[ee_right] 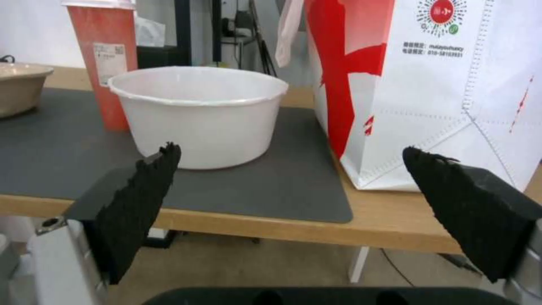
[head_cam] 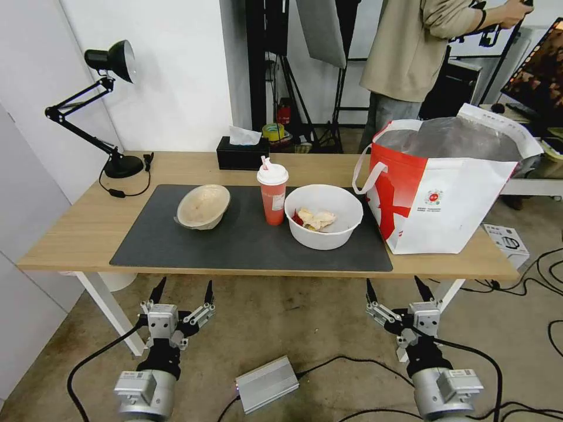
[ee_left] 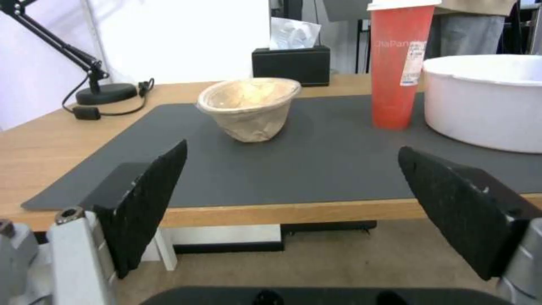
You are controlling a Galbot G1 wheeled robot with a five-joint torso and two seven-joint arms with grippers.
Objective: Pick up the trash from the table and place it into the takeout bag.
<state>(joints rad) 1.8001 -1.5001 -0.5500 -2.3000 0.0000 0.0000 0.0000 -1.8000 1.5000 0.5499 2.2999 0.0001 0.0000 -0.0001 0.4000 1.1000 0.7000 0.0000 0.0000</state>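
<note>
Here, both claws hang wide and empty in front of the counter's (head_cam: pixel 82 234) near edge.
Beige bowl (head_cam: pixel 203 206) lies beyond left claw (head_cam: pixel 182 291); white bowl (head_cam: pixel 324 216), red cup (head_cam: pixel 272 193) and takeout bag (head_cam: pixel 451 193) beyond right claw (head_cam: pixel 400 289).

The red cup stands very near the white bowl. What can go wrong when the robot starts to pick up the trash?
1. The tall red cup almost touches the white bowl; a gripper closing on either may knock the cup over.
2. The white bowl holds food scraps; tilting it over the bag could spill them.
3. The beige bowl already leans and looks thin, so a grip may crush it.
Both the left gripper and right gripper wait open in front of the table edge.
</note>
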